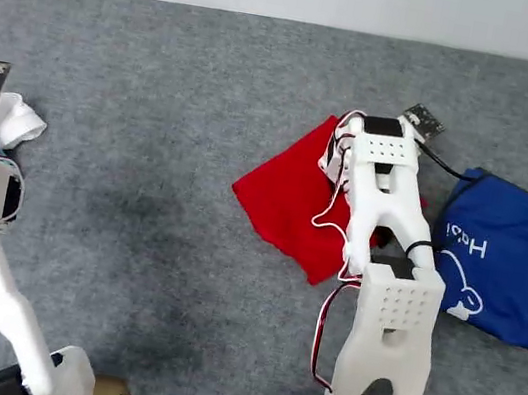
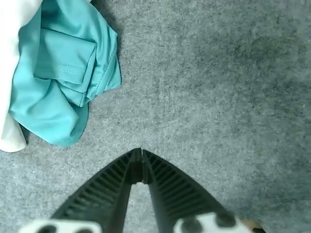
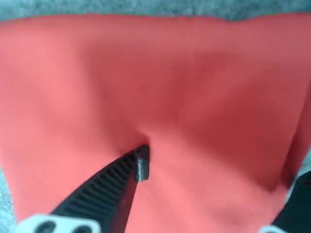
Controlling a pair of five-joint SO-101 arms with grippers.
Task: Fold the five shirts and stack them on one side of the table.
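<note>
— What are your grippers doing?
— My left gripper (image 2: 141,162) is hanging over the grey table (image 2: 218,87) with its fingers (image 2: 107,189) pressing together on nothing, near a crumpled teal shirt (image 2: 63,82) that is lying against a white shirt (image 2: 12,73). My right gripper (image 3: 216,182) is standing spread, one ribbed finger (image 3: 112,187) digging into the red shirt (image 3: 194,87).
— Where is that shirt lying?
— It is lying near the table's middle, just beside the blue shirt (image 1: 510,269) on my right side
</note>
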